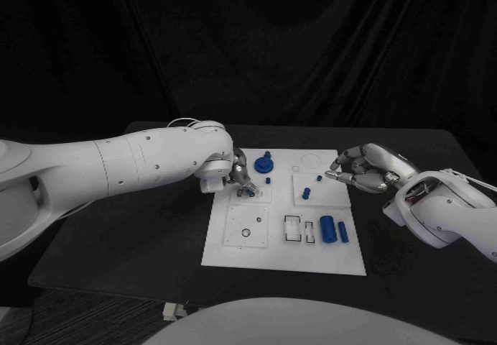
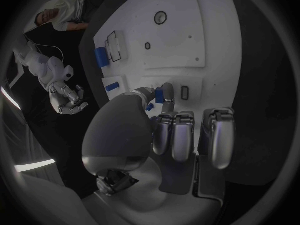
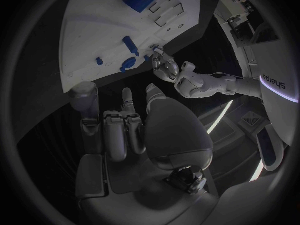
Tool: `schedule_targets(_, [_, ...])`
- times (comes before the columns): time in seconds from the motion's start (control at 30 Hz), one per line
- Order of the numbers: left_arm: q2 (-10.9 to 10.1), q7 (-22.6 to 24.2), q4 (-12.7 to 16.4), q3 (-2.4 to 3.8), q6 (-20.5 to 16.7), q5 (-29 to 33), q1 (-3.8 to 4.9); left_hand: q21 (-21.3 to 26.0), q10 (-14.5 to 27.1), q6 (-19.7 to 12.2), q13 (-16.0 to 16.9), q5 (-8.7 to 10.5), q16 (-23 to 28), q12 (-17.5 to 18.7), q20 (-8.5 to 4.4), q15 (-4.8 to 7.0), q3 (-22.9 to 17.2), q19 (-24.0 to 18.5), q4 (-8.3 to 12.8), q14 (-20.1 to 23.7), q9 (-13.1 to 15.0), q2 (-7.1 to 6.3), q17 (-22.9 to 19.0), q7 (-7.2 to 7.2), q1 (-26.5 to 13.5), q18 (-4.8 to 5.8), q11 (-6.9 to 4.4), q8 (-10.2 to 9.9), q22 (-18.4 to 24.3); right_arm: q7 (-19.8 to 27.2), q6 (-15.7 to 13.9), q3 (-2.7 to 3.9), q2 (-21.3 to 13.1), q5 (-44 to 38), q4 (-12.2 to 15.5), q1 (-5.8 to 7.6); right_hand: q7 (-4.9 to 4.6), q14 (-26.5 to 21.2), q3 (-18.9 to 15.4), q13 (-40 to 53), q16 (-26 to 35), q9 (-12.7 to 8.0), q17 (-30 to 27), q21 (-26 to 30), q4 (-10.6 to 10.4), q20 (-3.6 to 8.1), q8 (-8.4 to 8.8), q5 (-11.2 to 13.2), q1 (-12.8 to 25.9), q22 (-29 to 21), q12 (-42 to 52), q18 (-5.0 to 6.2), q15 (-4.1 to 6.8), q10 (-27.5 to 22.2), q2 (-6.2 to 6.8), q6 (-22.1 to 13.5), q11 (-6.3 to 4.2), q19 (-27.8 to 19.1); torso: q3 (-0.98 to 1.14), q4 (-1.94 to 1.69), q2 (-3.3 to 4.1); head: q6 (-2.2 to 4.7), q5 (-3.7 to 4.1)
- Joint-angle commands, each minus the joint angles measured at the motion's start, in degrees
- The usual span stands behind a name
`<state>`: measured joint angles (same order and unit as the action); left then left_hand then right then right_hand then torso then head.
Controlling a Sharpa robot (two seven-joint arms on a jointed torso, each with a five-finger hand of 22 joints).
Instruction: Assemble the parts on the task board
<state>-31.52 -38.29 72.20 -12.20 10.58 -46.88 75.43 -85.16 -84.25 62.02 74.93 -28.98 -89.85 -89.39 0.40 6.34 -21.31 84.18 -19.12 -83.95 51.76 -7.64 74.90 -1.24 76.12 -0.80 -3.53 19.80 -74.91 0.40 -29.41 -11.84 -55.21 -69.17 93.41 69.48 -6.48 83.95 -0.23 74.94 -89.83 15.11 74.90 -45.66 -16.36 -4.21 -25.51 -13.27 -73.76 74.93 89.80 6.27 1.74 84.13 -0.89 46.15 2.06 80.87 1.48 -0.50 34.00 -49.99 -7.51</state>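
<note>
Task board (image 1: 285, 248) lies flat mid-bench (image 1: 124, 244), long side running away from the robot. On it: big blue cylinder (image 1: 327, 228) w/ a slimmer blue bar (image 1: 342, 231) just beside it, both lying near the board's right edge, next to rectangular slots (image 1: 294, 228). Small blue peg (image 1: 307, 192) sits further back, mid-board. Blue round part (image 1: 263, 165) stands near the far left corner; tiny blue stud (image 1: 268, 180) just beside it.

Left hand (image 1: 230, 175) is over the board's far left area. Its fingers (image 2: 164, 93) pinch a small blue part (image 2: 160, 96), thumb against one finger, beside a small rectangular slot (image 2: 184, 92); other fingers curled in alongside. Can't tell whether the part is seated in the board, just touching it or held clear of it.

Right hand (image 1: 360, 169) hovers with fingertips over the board's far right area, apart from all parts. Fingers curled inward, nothing seen in them; wrist view shows the fingers (image 3: 125, 130) bent in, the thumb tip raised, w/ no part between.
</note>
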Motion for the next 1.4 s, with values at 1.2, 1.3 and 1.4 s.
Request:
schedule_targets(1.2, [2.11, -2.94, -0.68, 0.03, 1.33, -3.63, -0.19, 0.11, -4.93, -0.43, 13.97, -0.01, -0.15, 1.28, 0.18, -0.44, -8.38, 2.98, 7.09, -6.05, -0.14, 1.0, 15.1, 0.29, -0.68, -0.46, 0.29, -0.04, -13.23, -1.46, 0.94, 0.04, 0.11, -0.09, 0.06, -0.35, -0.02, 6.05, -0.06, 15.06, -0.17, 0.11, 15.1, 0.84, 0.4, 0.03, -0.48, -0.38, -0.74, 5.37, 0.2, 0.9, 0.08, 5.87, -0.01, -0.34, 0.02, -0.43, -0.01, 0.0, -0.03, -0.01, -0.43])
schedule_targets(1.3, [2.02, -3.09, -0.68, 0.03, 1.5, -3.63, -0.21, 0.16, -4.93, -0.43, 13.98, -0.01, -0.15, 1.27, 0.18, -0.44, -8.38, 2.96, 7.12, -6.05, -0.14, 1.01, 15.1, 0.29, -0.69, -0.47, 0.29, -0.04, -13.22, -1.55, 1.06, 0.04, 0.1, -0.09, 0.05, -0.35, -0.02, 6.05, -0.06, 15.06, -0.17, 0.11, 15.1, 0.84, 0.4, 0.03, -0.48, -0.38, -0.74, 5.37, 0.2, 0.9, 0.08, 5.87, -0.01, -0.34, 0.02, -0.43, 0.0, -0.02, -0.02, -0.01, -0.46])
schedule_targets(1.4, [2.01, -3.17, -0.7, 0.03, 1.77, -3.63, -0.22, 0.1, -4.97, -0.42, 14.02, -0.01, -0.15, 1.19, 0.19, -0.44, -8.38, 3.0, 7.22, -6.05, -0.15, 1.04, 15.1, 0.31, -0.69, -0.45, 0.29, -0.04, -13.24, -1.63, 1.13, 0.04, 0.1, -0.09, 0.06, -0.35, -0.02, 6.05, -0.06, 15.06, -0.17, 0.11, 15.1, 0.84, 0.4, 0.03, -0.48, -0.38, -0.74, 5.37, 0.2, 0.9, 0.08, 5.87, -0.01, -0.34, 0.02, -0.43, 0.01, -0.01, -0.04, -0.01, -0.46])
